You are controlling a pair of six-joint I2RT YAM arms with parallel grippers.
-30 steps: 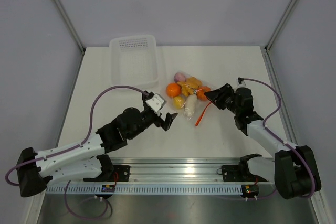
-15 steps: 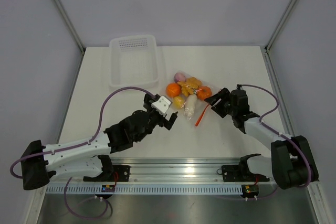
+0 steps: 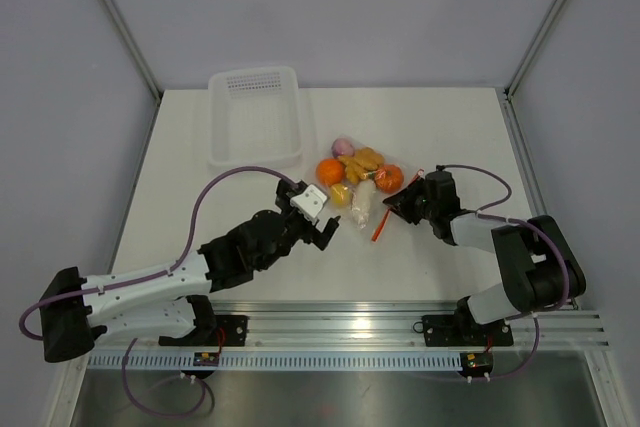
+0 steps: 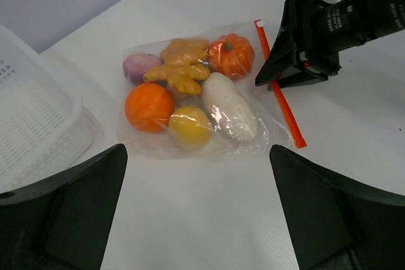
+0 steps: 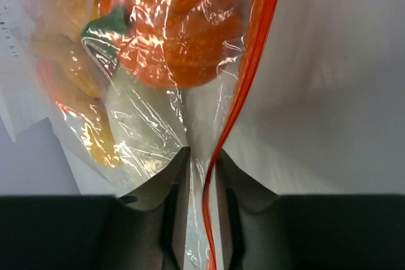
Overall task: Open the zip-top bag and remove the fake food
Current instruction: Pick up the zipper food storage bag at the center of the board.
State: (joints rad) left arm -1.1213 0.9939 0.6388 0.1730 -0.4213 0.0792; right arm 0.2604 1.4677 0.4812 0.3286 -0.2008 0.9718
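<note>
View of the desk (image 4: pixel 209 219) from the left wrist, with the overhead and right-wrist views for reference. The zip-top bag (image 4: pixel 269 124) lies flat near the middle of the desk, just right of the white basket (image 3: pixel 255 117), with its red zipper strip (image 4: pixel 289 118) along the edge facing my right arm.

The fake food (image 4: pixel 190 93) is all inside: an orange ball (image 4: pixel 149 107), a small pumpkin (image 4: pixel 231 55), a white radish piece (image 4: pixel 229 115), a ginger-shaped piece (image 4: pixel 182 64), a purple onion (image 4: pixel 140 66) and a yellow piece (image 4: pixel 190 126).

I judge the film thin, limp, crinkly and slippery. The light, hard pieces give it lumps but no stiffness. The strip is the only firm line, so I take hold there, one lip per arm.

The right fingers (image 5: pixel 155 197) are drawn in to a narrow slit around the strip and the film beside it. I cannot tell whether they actually clamp it. The left fingers (image 4: pixel 69 200) stand fully spread and empty, hovering well above the bag's closed end.

Pulling on loose film alone would likely drag the whole bag.
</note>
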